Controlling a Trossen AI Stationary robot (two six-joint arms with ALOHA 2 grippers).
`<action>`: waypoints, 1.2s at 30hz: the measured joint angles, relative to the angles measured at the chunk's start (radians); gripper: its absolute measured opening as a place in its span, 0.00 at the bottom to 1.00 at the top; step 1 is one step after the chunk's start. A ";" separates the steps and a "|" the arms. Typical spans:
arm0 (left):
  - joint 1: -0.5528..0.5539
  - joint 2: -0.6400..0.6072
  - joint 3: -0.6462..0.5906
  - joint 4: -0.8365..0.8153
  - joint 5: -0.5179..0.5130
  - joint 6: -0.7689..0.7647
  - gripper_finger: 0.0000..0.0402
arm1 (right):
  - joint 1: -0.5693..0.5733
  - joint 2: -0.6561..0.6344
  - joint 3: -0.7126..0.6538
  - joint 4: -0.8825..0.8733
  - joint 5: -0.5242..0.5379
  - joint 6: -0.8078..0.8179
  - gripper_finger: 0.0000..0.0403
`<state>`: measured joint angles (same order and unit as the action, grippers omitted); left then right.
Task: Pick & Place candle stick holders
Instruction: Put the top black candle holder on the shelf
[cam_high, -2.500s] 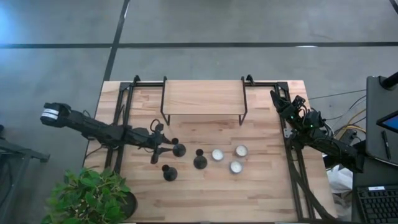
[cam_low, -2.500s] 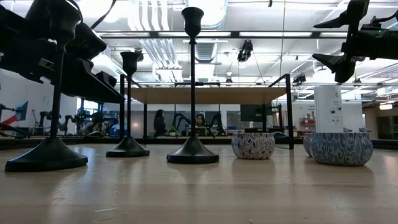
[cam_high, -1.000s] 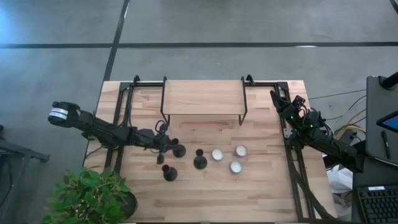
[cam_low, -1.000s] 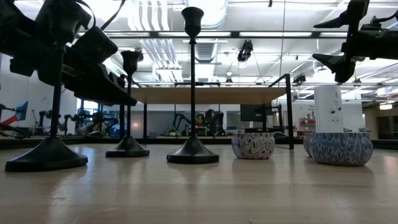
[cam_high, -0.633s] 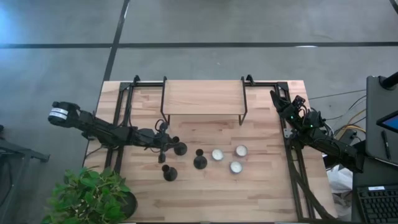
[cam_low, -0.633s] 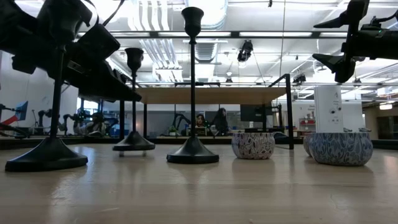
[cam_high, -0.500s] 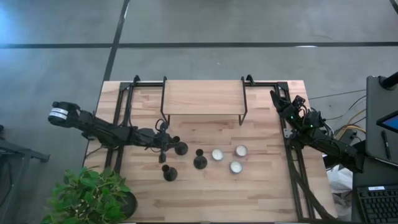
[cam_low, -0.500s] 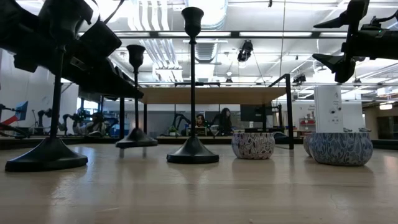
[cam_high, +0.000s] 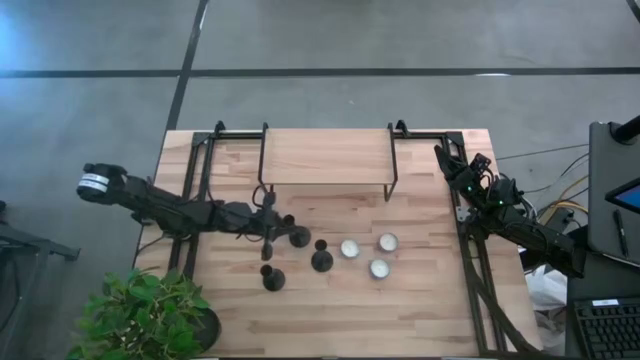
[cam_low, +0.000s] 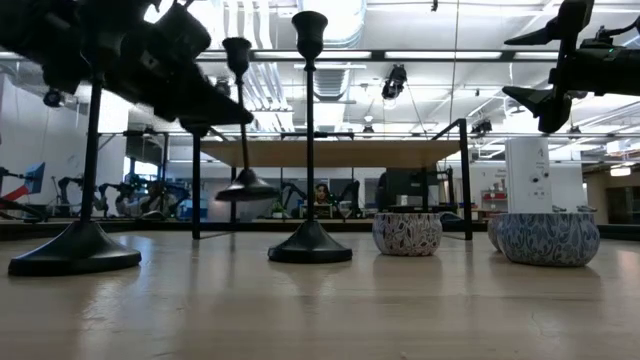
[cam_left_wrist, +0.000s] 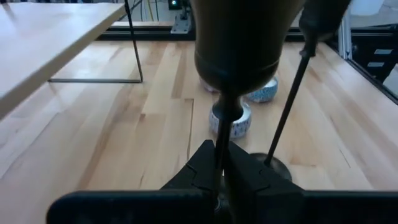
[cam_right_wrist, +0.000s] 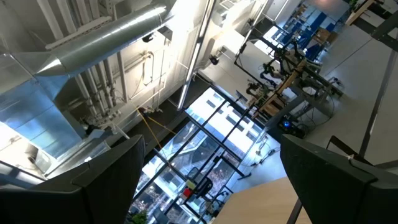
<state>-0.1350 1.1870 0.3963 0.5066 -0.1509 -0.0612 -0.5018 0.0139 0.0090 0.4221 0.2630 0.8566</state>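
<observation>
Three black candlesticks show. My left gripper (cam_high: 270, 227) is shut on the stem of one (cam_low: 240, 120), whose round base (cam_low: 245, 188) hangs above the table. The other two stand on their bases near the table's middle: one (cam_high: 272, 278) toward the near edge, one (cam_high: 321, 260) to its right. In the left wrist view the held candlestick's cup (cam_left_wrist: 236, 43) fills the top. My right gripper (cam_high: 450, 165) is open and empty, raised at the table's far right. My left gripper pinches the held candlestick's thin stem (cam_left_wrist: 219, 158) between its two fingers (cam_left_wrist: 202, 168), below the cup. The fingers come level from the table's left and lie across the stem. The candlestick is about upright and lifted clear of the table.
Three patterned candle cups (cam_high: 349, 248), (cam_high: 387, 242), (cam_high: 378, 268) sit right of the candlesticks. A wooden shelf on black legs (cam_high: 325, 155) stands at the far middle. A potted plant (cam_high: 150, 315) is at the near left corner. Black arm frames run along both side edges.
My left gripper, shut on the stem, has gone up and a little toward the table's right. The candlestick, which stood on the table a second ago, is now lifted clear, still about upright. The other two candlesticks have stayed.
</observation>
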 joint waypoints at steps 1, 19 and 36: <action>0.002 -0.003 0.018 -0.029 0.000 0.002 0.05 | 0.000 0.000 0.000 0.000 0.000 0.000 0.91; 0.078 -0.062 0.325 -0.408 0.086 0.141 0.06 | 0.000 0.001 0.000 -0.001 0.000 0.000 0.91; 0.245 -0.061 0.533 -0.618 0.224 0.137 0.06 | 0.000 0.001 0.000 -0.001 0.000 0.000 0.91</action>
<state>0.1098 1.1264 0.9291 -0.1112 0.0735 0.0761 -0.5018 0.0153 0.0090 0.4210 0.2630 0.8564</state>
